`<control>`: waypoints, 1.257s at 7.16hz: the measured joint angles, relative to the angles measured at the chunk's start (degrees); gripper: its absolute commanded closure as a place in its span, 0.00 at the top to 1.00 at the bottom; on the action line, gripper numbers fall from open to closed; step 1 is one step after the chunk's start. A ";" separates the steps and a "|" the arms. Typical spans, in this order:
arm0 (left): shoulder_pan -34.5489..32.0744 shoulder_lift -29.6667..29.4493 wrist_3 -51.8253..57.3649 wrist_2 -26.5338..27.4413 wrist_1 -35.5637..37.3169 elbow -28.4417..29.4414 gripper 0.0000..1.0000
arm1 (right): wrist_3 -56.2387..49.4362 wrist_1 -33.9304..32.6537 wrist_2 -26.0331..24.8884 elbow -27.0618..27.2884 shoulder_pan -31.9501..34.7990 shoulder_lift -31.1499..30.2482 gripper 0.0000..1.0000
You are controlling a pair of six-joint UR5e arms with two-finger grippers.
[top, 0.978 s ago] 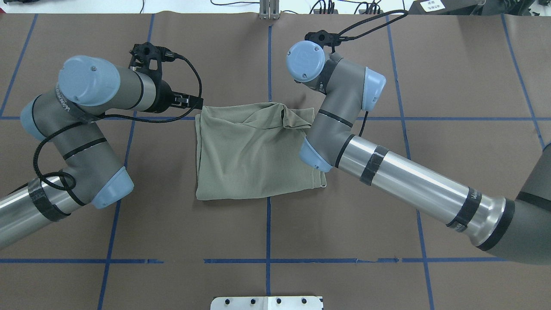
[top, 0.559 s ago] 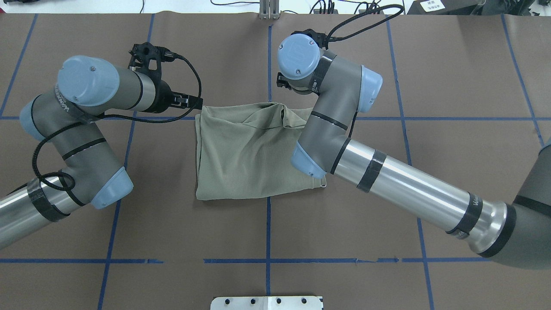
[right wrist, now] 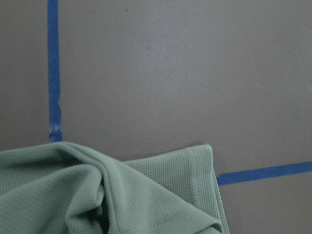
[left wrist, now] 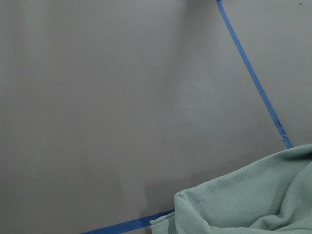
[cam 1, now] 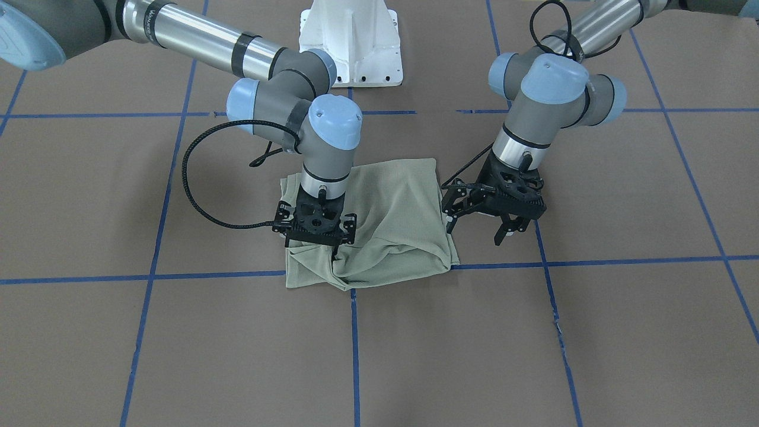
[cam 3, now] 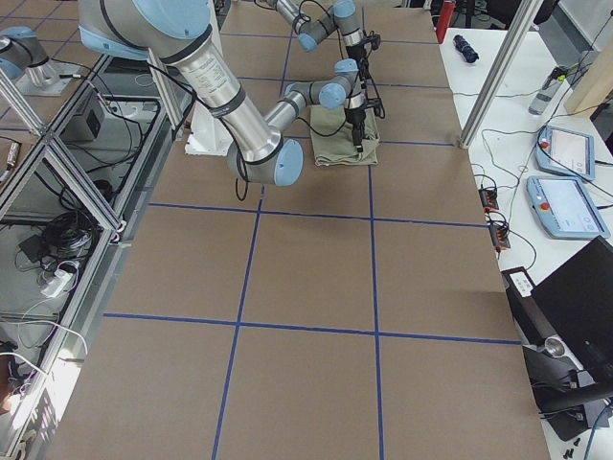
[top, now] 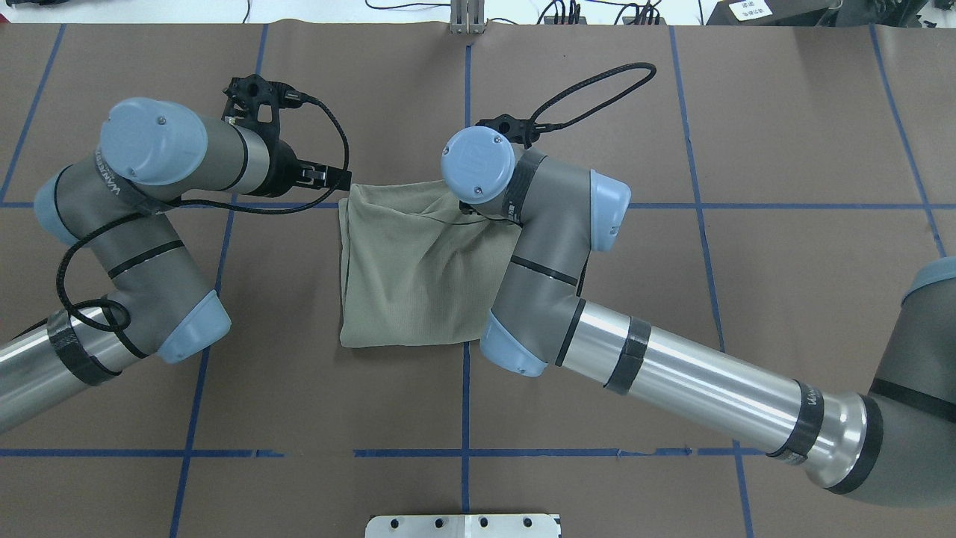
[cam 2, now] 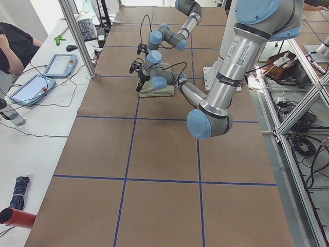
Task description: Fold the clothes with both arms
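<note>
The pale green shirt (cam 1: 397, 219) (top: 411, 276) lies folded into a rough square at the table's middle, with wrinkles and a ridge along its far edge. My left gripper (cam 1: 475, 230) (top: 332, 178) hangs open just off the shirt's far left corner, nothing between its fingers. Low over the far right part of the shirt is my right gripper (cam 1: 313, 243), its fingers looking spread over the cloth. From overhead it is hidden under its own wrist. Both wrist views show only a shirt corner (left wrist: 253, 204) (right wrist: 146, 200) on the brown surface, no fingers.
Blue tape lines (top: 464, 112) divide the brown table cover into squares. The white pedestal base (cam 1: 351, 41) stands at the robot's side. A side table holds tablets (cam 2: 59, 64), and a seated person (cam 2: 13, 43) is beside it.
My right arm has swung left and toward me, from beyond the shirt's far right corner to over the shirt, and now covers the bunched corner. The left arm and shirt have not moved.
</note>
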 measured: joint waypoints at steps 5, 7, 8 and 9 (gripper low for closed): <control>0.06 0.02 -0.09 0.00 -0.04 0.00 1.00 | -7.02 -2.17 -6.47 -0.84 -2.60 -0.49 1.00; 0.01 0.08 -0.05 0.00 -0.07 -0.07 1.00 | -12.75 -1.93 -8.27 -1.79 0.78 -1.88 1.00; -0.01 0.07 -0.07 0.00 -0.08 -0.10 1.00 | -15.46 -1.60 -8.68 -2.85 3.75 -2.27 1.00; -0.02 0.06 -0.08 -0.02 -0.07 -0.23 1.00 | -17.88 -0.21 -8.75 -4.50 6.98 -2.66 1.00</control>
